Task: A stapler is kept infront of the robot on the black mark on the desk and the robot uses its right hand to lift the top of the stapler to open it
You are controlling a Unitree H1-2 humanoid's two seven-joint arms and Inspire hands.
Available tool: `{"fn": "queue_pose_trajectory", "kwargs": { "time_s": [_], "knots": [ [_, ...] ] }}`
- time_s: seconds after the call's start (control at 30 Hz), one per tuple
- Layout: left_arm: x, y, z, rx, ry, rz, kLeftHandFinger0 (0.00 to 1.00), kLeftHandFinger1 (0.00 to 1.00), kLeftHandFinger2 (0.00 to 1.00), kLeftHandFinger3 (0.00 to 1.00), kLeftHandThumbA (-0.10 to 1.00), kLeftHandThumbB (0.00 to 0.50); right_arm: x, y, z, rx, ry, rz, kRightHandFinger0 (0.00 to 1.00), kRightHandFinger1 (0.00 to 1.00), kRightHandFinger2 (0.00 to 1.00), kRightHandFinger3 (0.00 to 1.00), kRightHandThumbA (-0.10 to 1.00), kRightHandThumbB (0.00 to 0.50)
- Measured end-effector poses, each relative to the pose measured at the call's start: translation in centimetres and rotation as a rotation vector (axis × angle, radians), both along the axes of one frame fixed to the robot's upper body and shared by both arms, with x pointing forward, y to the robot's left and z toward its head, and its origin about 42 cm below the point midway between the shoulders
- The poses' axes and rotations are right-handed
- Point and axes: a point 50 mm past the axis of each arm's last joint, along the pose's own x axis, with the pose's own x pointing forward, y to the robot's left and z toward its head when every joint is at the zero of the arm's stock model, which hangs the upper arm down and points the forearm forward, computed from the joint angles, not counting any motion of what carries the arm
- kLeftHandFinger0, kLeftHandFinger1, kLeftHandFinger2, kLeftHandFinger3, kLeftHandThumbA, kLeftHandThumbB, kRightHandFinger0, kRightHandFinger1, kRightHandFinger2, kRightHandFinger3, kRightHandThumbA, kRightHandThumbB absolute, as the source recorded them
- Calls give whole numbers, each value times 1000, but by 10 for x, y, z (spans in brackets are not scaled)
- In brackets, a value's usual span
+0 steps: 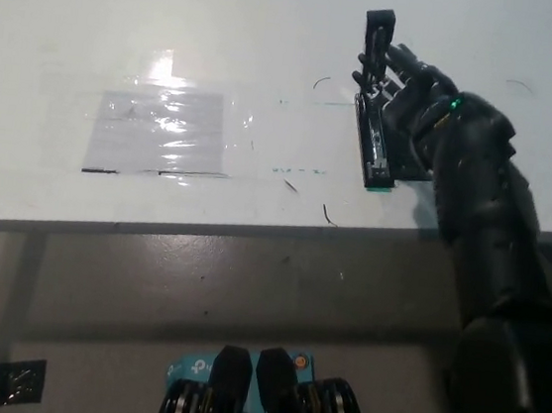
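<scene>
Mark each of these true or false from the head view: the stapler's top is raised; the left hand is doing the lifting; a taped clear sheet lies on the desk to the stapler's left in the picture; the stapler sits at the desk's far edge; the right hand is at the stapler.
1. The stapler's top is raised off its base. True.
2. The left hand is doing the lifting. False: the black right hand is at the stapler; the left hand is not in view.
3. A taped clear sheet lies on the desk, picture left of the stapler. True.
4. The stapler sits at the desk's far edge. False: it lies close to the near edge.
5. The right hand is at the stapler. True.
</scene>
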Motion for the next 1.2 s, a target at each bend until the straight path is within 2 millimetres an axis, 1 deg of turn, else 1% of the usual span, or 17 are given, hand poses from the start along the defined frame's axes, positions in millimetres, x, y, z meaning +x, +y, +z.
{"fn": "queue_pose_trajectory", "kwargs": {
  "time_s": [0.07,0.13,0.2,0.3,0.4,0.47,0.5,0.6,0.67,0.73,0.77,0.87,0.97,1.0,1.07,1.17,1.2],
  "knots": [
    [-2,0,-1,-2,4,1,554,619,756,876,356,108,5,-2,4,-11,5,-5,423,520,695,887,67,24],
    [-2,-1,-2,-3,6,1,534,617,758,889,366,116,9,-2,10,-25,11,-5,396,500,669,868,73,37],
    [-3,-1,-3,-5,8,1,530,620,751,887,350,107,11,-3,10,-46,24,-11,344,477,596,860,102,68],
    [-5,-2,-4,-9,12,2,520,615,745,891,348,129,13,-3,11,-73,39,-18,338,455,580,845,73,63],
    [-5,-4,-6,-13,13,3,515,606,735,881,352,128,15,-1,14,-91,40,-26,307,427,593,826,56,67],
    [-5,-5,-6,-17,12,3,521,610,750,881,348,121,16,1,17,-106,40,-26,293,430,616,799,59,82],
    [-5,-6,-7,-18,13,3,518,608,761,900,356,125,16,2,18,-111,37,-28,281,413,583,779,88,78],
    [-5,-7,-7,-20,13,2,522,609,757,906,351,122,17,5,22,-134,26,-34,286,411,564,775,113,76],
    [-5,-7,-7,-20,13,2,520,615,753,907,370,135,18,6,23,-151,20,-38,329,439,555,795,116,64],
    [-5,-7,-7,-21,13,2,520,602,745,903,356,125,18,7,24,-171,16,-42,331,429,543,778,129,71],
    [-5,-7,-7,-21,12,2,549,620,767,906,356,113,18,7,24,-179,14,-44,350,441,555,783,139,64],
    [-5,-7,-7,-21,13,2,554,624,761,900,377,130,18,9,25,-204,8,-45,362,446,541,770,141,63],
    [-5,-7,-7,-21,12,2,558,624,753,887,369,129,18,9,24,-220,1,-49,371,451,540,803,144,62],
    [-5,-7,-7,-21,12,2,548,616,746,880,356,127,18,9,24,-225,0,-50,352,435,529,831,144,57],
    [-5,-8,-8,-22,12,2,544,620,757,904,353,117,18,8,24,-230,-4,-54,304,390,476,768,131,78],
    [-5,-8,-8,-23,12,2,554,627,767,900,361,126,18,8,24,-235,-9,-56,289,399,496,782,120,75],
    [-5,-8,-8,-22,12,2,544,624,765,885,350,116,18,8,24,-235,-11,-56,280,401,507,800,105,61]
  ]
}}
